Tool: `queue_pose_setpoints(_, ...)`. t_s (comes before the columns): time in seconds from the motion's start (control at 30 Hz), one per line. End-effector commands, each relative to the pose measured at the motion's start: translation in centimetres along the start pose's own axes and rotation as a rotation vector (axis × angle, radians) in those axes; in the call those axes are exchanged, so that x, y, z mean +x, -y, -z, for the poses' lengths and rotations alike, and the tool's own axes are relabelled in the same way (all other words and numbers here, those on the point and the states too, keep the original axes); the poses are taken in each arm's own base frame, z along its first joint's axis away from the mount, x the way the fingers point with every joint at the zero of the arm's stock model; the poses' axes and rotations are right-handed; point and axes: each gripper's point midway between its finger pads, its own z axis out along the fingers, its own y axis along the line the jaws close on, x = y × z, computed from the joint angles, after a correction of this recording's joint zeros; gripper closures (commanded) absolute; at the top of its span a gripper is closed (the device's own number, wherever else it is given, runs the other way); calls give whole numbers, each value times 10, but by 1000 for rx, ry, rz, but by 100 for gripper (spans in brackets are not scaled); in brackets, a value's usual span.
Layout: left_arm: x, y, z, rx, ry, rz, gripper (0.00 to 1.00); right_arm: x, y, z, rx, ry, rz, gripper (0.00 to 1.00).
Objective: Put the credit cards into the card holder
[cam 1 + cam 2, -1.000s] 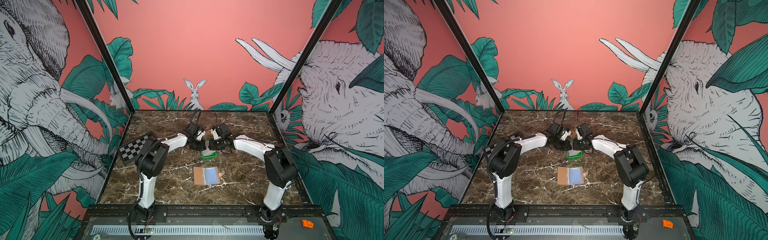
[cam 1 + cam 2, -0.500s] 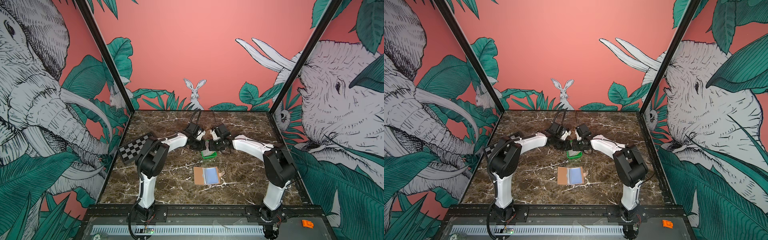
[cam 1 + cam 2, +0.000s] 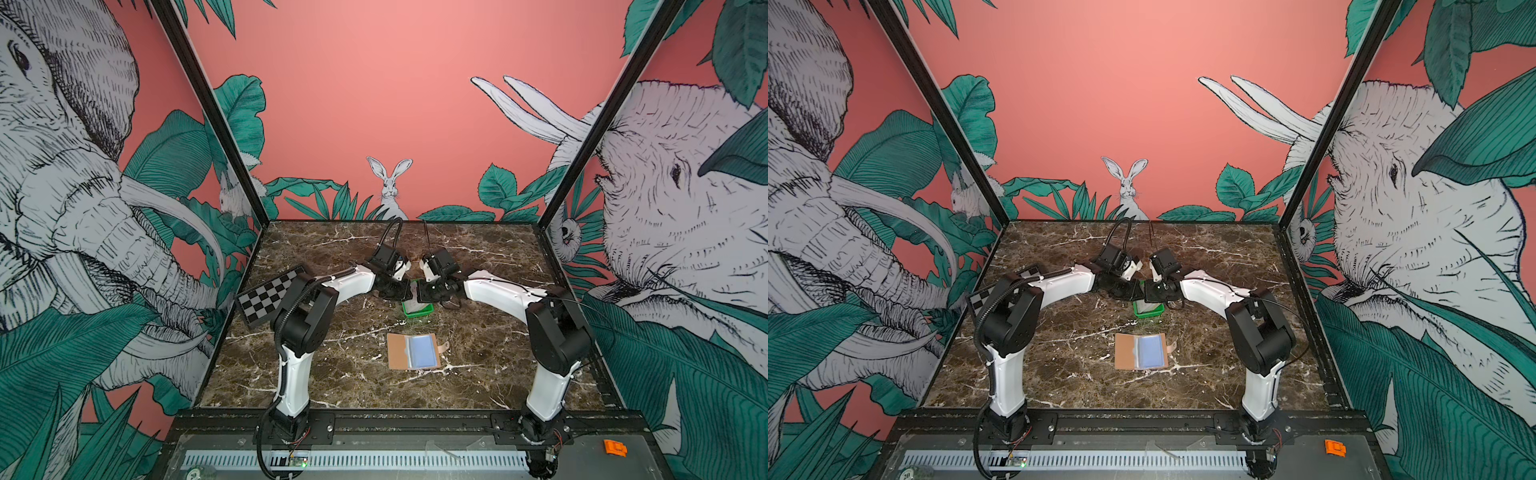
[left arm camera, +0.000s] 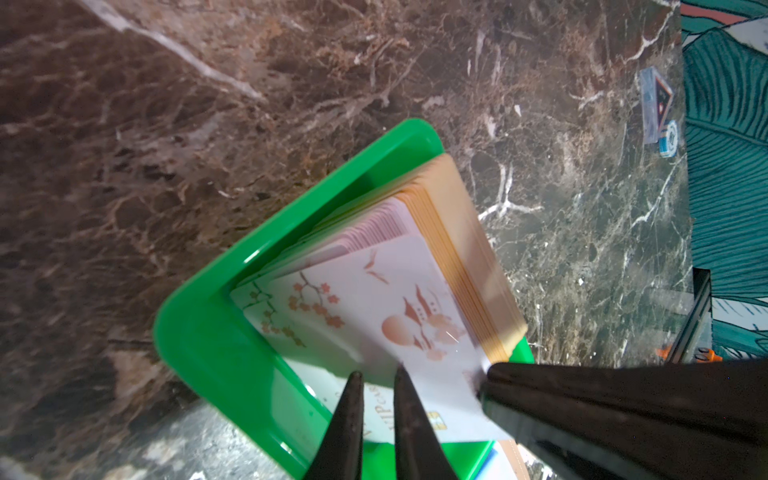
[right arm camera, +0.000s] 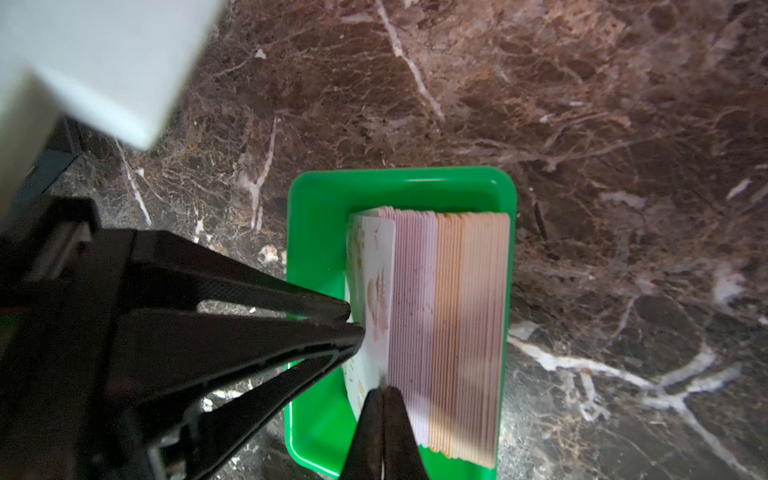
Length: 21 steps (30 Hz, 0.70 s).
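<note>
Left wrist view: the left fingers (image 4: 353,415) stand a narrow gap apart, their tips against the front card (image 4: 374,316) of the credit cards (image 5: 449,332), which stand on edge in a green tray (image 4: 199,332). Beside them the right fingers (image 5: 368,432) are pressed together on that same card, pinching its corner. In both top views the card holder (image 3: 413,351) (image 3: 1140,351) lies open on the surface (image 3: 353,382), low in the middle of the frame, just below the tray and apart from it.
</note>
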Motion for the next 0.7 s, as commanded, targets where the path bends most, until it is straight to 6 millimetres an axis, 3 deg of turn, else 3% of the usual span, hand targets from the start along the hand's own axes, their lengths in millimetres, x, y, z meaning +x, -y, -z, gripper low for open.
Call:
queue_pose_setpoints(0.0, -3, 2, 16, -40, 14, -28, 81, -3, -2, 13, 21, 26, 22, 80)
queue_pose_setpoints(0.17, -8, 5, 25, -50, 42, -44, 81, -4, 7, 19, 70, 44, 15, 71)
queue_pose_setpoints(0.37, -9, 5, 28, -58, 51, -44, 82, -8, 15, 21, 77, 57, -7, 52)
queue_pose_setpoints(0.67, -6, 0, 23, -71, 36, -38, 84, -4, 15, 6, 27, 20, -24, 28)
